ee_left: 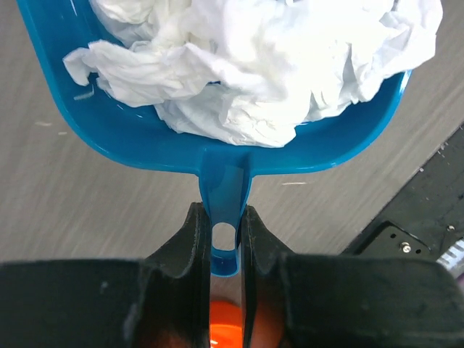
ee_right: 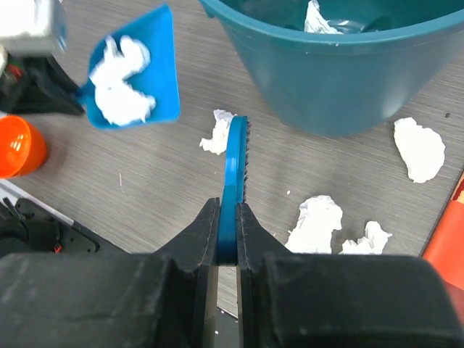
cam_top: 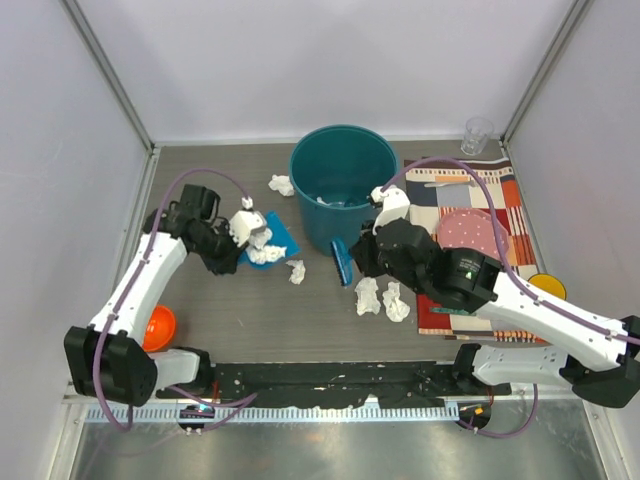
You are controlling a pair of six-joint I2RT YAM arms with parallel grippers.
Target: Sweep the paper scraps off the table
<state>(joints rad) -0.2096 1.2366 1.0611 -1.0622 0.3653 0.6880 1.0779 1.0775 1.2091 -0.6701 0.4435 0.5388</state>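
My left gripper (cam_top: 232,247) (ee_left: 225,239) is shut on the handle of a blue dustpan (cam_top: 272,238) (ee_left: 130,138), held above the table (cam_top: 230,310). The pan holds crumpled white paper (ee_left: 268,65). My right gripper (cam_top: 358,262) (ee_right: 228,232) is shut on a blue brush (cam_top: 341,262) (ee_right: 235,156), bristles well above the table in front of the teal bin (cam_top: 343,185) (ee_right: 348,80). Loose paper scraps lie behind the dustpan (cam_top: 282,185), beside the brush (cam_top: 296,271) (ee_right: 215,135), and in a pair right of it (cam_top: 367,296) (cam_top: 396,302) (ee_right: 314,223). More paper lies inside the bin (cam_top: 330,202).
A striped patchwork placemat (cam_top: 480,195) lies at the right with a pink plate (cam_top: 470,232) on it. A clear glass (cam_top: 478,135) stands at the back right. An orange bowl (cam_top: 158,327) sits by the left arm, a yellow object (cam_top: 548,287) by the right arm.
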